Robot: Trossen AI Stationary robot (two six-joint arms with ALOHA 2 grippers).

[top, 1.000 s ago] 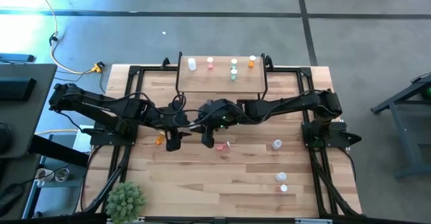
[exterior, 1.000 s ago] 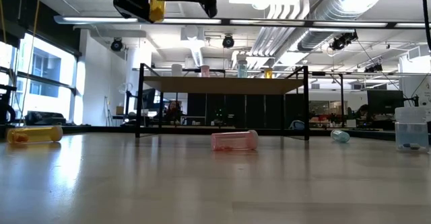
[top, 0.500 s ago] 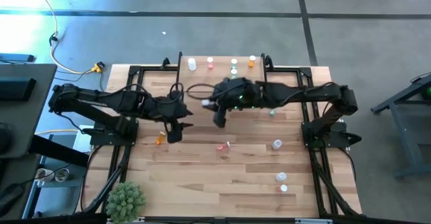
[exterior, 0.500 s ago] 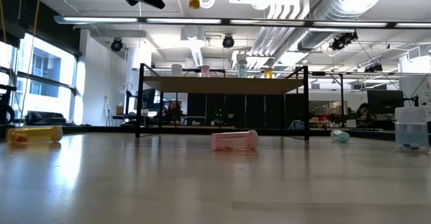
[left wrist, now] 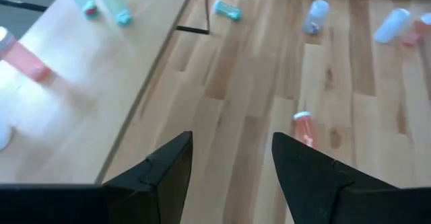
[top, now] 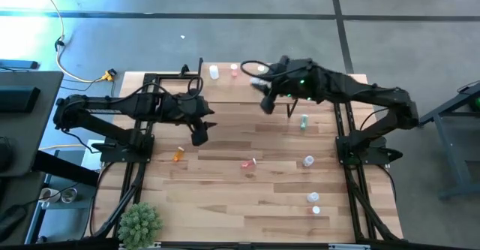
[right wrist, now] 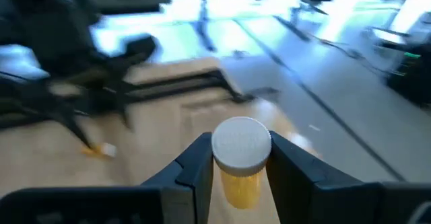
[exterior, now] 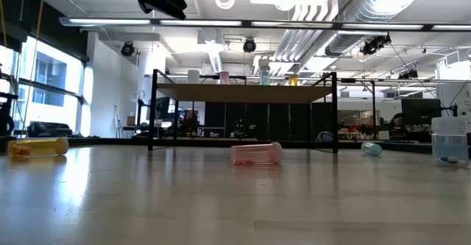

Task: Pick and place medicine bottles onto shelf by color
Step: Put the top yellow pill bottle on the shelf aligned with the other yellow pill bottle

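Note:
The shelf (top: pixel 225 91) stands at the table's far middle, with a white bottle (top: pixel 214 72) and a pink bottle (top: pixel 234 70) upright on it; my right arm hides its right part. My right gripper (top: pixel 264 105) hangs above the shelf's right half, shut on an orange bottle (right wrist: pixel 239 183) with a white cap. My left gripper (top: pixel 199 137) is open and empty, above the table near the shelf's left front corner. An orange bottle (top: pixel 178 155), a pink bottle and a green bottle lie on the table, and a clear bottle stands upright on it. My right gripper pinches the orange bottle between its two fingers, one on each side of the orange body (right wrist: pixel 236 187) just under the white cap (right wrist: pixel 241 144). The bottle is lifted clear, high above the table; its lower end shows between the fingers.
Two more white bottles (top: pixel 314 203) stand near the table's right front. A green spiky plant (top: pixel 139 221) stands at the near left corner. The shelf's black legs (exterior: pixel 153 112) rise from the tabletop.
My right gripper has risen with the orange bottle and gone from the table's middle toward the far edge and right, to above the shelf. My left gripper has risen and gone a little toward the far edge. The bottles on the table have stayed put.

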